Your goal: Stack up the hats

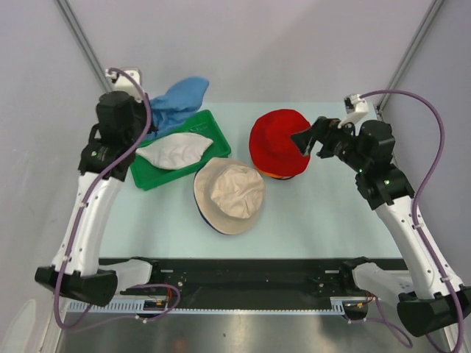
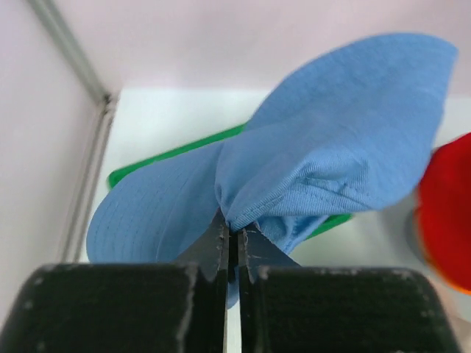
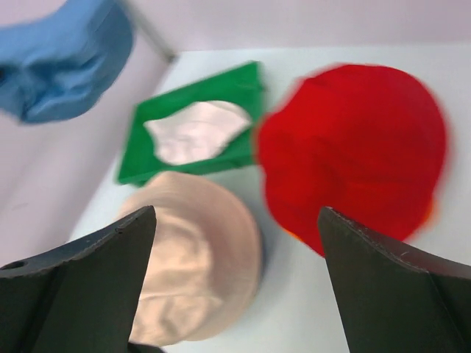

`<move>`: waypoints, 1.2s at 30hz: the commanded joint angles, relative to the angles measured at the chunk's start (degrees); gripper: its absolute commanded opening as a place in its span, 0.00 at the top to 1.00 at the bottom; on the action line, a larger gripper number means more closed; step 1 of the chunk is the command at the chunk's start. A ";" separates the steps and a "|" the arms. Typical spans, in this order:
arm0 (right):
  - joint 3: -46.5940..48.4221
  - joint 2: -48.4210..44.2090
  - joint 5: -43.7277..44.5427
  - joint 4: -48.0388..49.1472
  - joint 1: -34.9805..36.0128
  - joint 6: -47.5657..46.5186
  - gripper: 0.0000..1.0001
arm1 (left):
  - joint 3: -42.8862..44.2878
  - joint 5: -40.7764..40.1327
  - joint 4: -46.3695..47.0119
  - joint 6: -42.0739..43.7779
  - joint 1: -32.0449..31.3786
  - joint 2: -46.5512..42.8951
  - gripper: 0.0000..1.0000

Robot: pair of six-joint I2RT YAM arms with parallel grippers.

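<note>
hats (image 1: 229, 193) 6 seen | green tray (image 1: 214, 126) 1 | arms (image 1: 88, 220) 2

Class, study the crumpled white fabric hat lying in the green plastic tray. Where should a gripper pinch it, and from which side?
Probably from straight above, pinching the raised fold along the middle of the crumpled white fabric hat. It lies flattened inside the green plastic tray, whose walls would block a sideways approach.

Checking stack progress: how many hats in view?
6: light blue hat pinched in the left fingers; white hat in the green tray; beige hat mid-table atop a navy hat (rim only); red hat atop an orange hat (rim only). More may hide underneath.
</note>
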 commanded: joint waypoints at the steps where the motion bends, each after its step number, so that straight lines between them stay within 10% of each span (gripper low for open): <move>1: 1.17 -2.12 -3.03 11.45 9.55 1.10 0.04 | 4.42 13.30 -3.86 -7.74 0.78 -3.30 1.00; 12: -2.44 0.69 -14.11 30.80 23.12 -3.11 0.04 | 3.11 52.58 3.60 -19.10 0.87 -6.82 1.00; 27: -5.26 -8.97 -15.86 23.60 16.54 -12.96 0.00 | 0.65 62.97 9.75 -24.28 0.87 -7.79 1.00; 36: -6.57 -3.79 -38.01 36.06 5.37 -1.89 0.01 | -0.76 64.12 13.18 -26.57 0.87 -7.44 1.00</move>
